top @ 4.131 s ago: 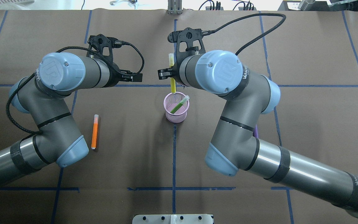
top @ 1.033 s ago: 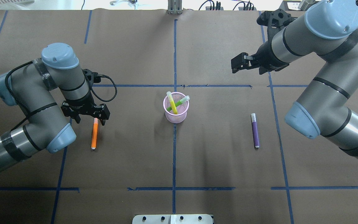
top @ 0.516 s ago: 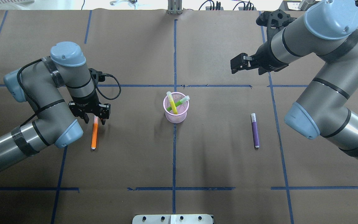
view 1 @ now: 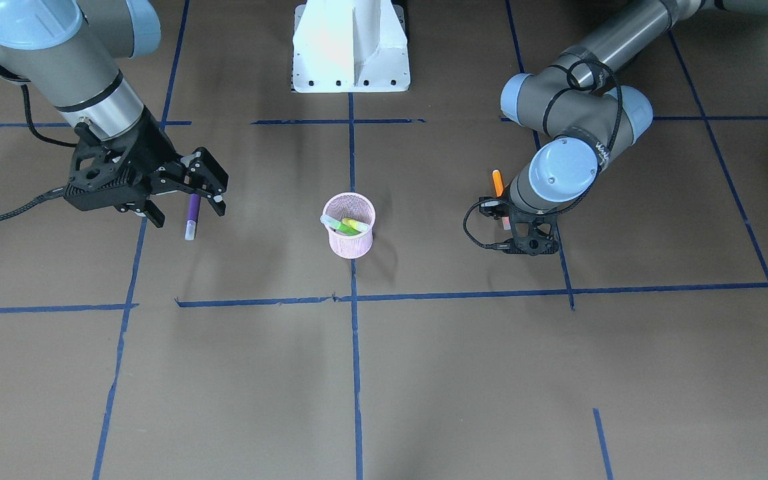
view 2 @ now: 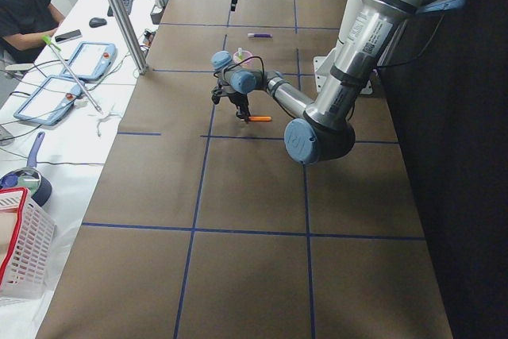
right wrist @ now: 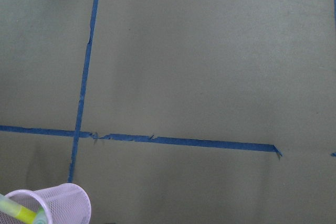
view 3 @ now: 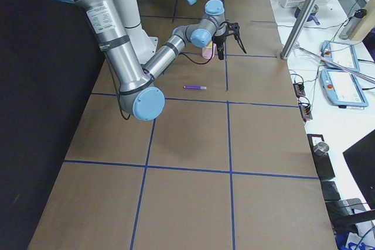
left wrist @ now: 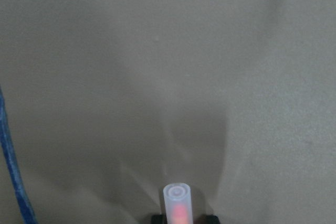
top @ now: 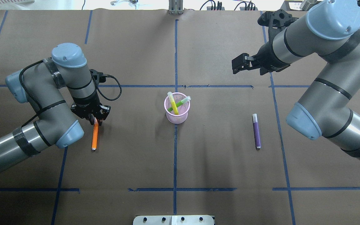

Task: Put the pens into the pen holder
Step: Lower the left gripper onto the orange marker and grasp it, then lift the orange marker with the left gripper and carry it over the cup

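The pink mesh pen holder [top: 177, 114] stands at the table's middle, also in the front view [view 1: 351, 240]. A yellow pen [top: 173, 105] and a green pen [top: 182, 102] lean inside it. An orange pen [top: 94, 137] lies on the table to its left. My left gripper [top: 94, 120] points down and is closing on its capped end; the left wrist view shows the pale cap [left wrist: 177, 202] end-on between the fingers. A purple pen [top: 256, 132] lies on the right. My right gripper [top: 234, 66] is open and empty, raised well beyond the purple pen.
Blue tape lines cross the brown table cover. A white mount plate [top: 173, 219] sits at the near edge. Tablets, a metal pole [view 2: 119, 13] and a red basket [view 2: 16, 252] stand on the side bench.
The left gripper came down over the orange pen's cap end and is closing on it. The right arm moved away from the holder, its gripper now open. The yellow pen, held earlier by the right gripper, is in the holder.
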